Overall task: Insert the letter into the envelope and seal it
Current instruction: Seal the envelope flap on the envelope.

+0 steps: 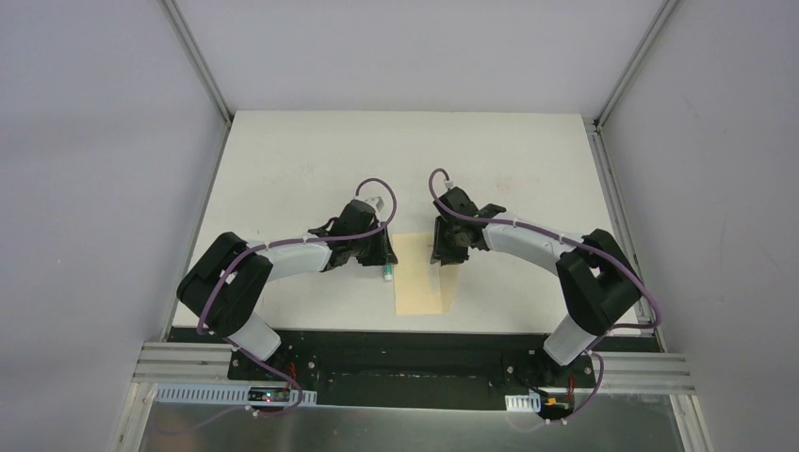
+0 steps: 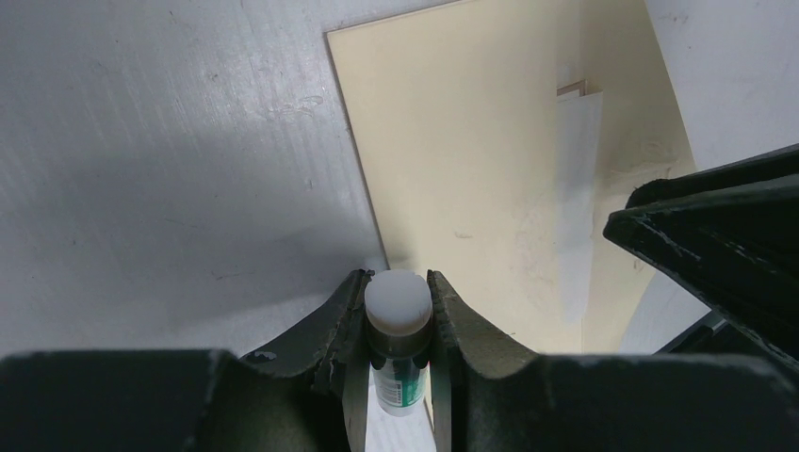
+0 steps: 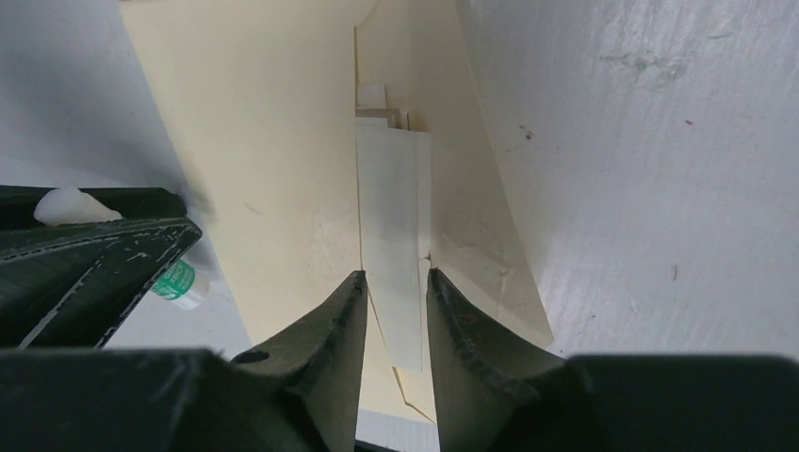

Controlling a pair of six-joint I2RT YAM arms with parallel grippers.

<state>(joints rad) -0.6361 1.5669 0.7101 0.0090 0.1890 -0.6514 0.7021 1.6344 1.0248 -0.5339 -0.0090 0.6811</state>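
Observation:
The yellow-tan envelope lies flat on the table between my two grippers. Its body is on the left in the right wrist view and its flap slopes off to the right. A paler strip, seemingly the letter, shows along the mouth between them and also appears in the left wrist view. My right gripper stands over this strip, jaws a little apart, pinching nothing that I can see. My left gripper is shut on a white-green glue stick, white end forward, at the envelope's left edge.
The white tabletop is enclosed by grey walls at left, right and back. A black base rail runs along the near edge. The two grippers sit close together, with the right one's finger filling the right side of the left wrist view.

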